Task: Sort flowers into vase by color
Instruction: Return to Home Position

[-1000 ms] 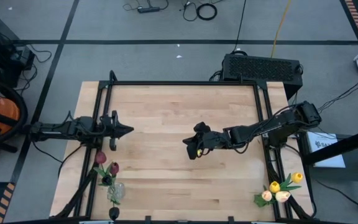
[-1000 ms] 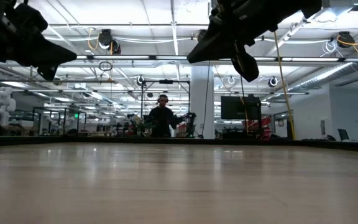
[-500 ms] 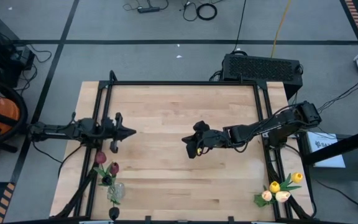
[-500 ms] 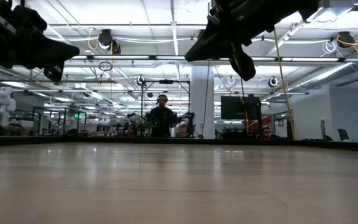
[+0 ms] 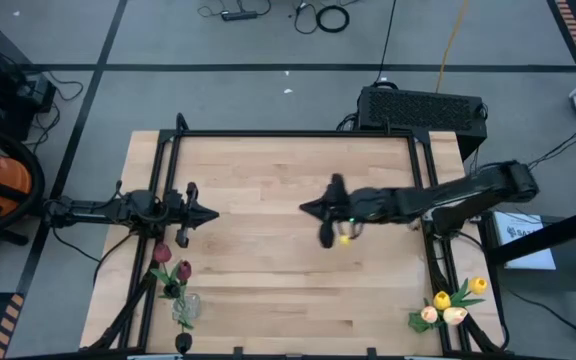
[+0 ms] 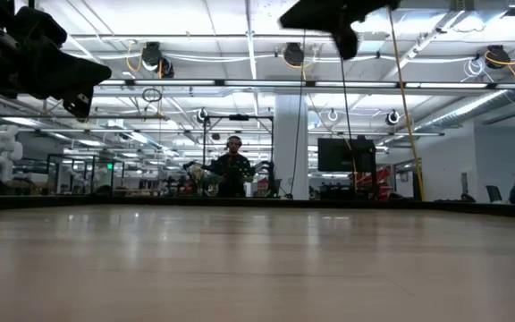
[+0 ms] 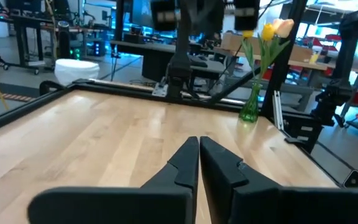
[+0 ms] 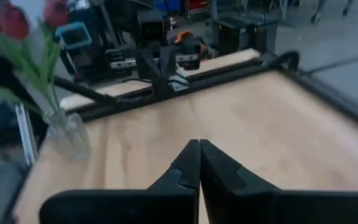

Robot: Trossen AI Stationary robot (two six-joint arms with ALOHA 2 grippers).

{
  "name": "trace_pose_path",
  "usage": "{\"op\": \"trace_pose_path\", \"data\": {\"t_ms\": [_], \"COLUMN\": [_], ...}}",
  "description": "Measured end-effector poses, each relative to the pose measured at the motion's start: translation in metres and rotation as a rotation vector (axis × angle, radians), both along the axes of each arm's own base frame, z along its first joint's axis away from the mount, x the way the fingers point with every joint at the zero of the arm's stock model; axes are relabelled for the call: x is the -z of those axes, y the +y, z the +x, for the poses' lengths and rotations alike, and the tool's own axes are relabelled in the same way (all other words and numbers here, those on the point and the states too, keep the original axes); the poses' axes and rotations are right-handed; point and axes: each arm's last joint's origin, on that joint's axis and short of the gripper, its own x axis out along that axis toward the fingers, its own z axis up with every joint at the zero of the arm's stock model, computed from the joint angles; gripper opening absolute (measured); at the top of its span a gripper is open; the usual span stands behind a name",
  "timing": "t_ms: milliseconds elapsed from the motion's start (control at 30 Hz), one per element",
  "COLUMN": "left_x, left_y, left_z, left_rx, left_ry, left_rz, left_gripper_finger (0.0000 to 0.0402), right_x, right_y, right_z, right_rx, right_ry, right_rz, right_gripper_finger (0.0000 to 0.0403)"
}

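Observation:
Both my grippers are shut on nothing and hang above the bare wooden table. My left gripper (image 5: 211, 211) (image 7: 199, 147) stays near the table's left edge, pointing level toward the right. My right gripper (image 5: 306, 208) (image 8: 199, 150) hangs high over the middle, pointing left. Dark red flowers (image 5: 172, 263) (image 8: 12, 21) stand with their stems in a clear glass vase (image 5: 186, 309) (image 8: 68, 134) at the near left corner. Yellow and pale peach flowers (image 5: 451, 304) (image 7: 275, 28) stand in a green vase (image 7: 250, 107) at the near right corner.
A black frame (image 5: 298, 133) runs along the table's far, left and right edges. The wide middle of the tabletop (image 5: 268, 270) lies between the two vases. A black box (image 5: 420, 106) sits behind the far right corner. A person (image 6: 232, 170) stands far off in the room.
My right gripper has risen over the table's middle, drawn back a little toward the right edge and rolled about its own line, staying shut. My left gripper has tipped up a little toward level.

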Motion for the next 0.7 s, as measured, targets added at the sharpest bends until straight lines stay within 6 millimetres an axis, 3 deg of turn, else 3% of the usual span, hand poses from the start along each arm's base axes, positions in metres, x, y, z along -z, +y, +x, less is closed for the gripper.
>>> {"op": "trace_pose_path", "data": {"t_ms": [167,300,400,500,700], "left_x": [0.000,0.000,0.000,0.000,0.000], "left_y": [0.000,0.000,0.000,0.000,0.000], "left_z": [0.000,0.000,0.000,0.000,0.000], "left_rx": [-0.004,-0.005,-0.005,-0.005,-0.006], "left_ry": [0.000,0.000,-0.001,0.000,0.000], "left_rz": [0.000,0.000,-0.001,-0.001,-0.001], "left_gripper_finger": [0.0024,0.0025,0.0025,0.0026,0.0026], "right_x": [-0.032,-0.040,-0.024,0.008,0.070], "right_y": [-0.011,-0.021,-0.027,-0.032,-0.033], "right_z": [-0.055,-0.098,-0.125,-0.146,-0.166], "right_rx": [-0.042,-0.053,-0.055,-0.035,-0.037], "right_ry": [0.108,0.164,0.134,0.071,-0.124], "right_rz": [-0.165,-0.236,-0.250,-0.218,-0.196], "right_gripper_finger": [0.0000,0.0000,0.0000,0.0000,0.0000]}}
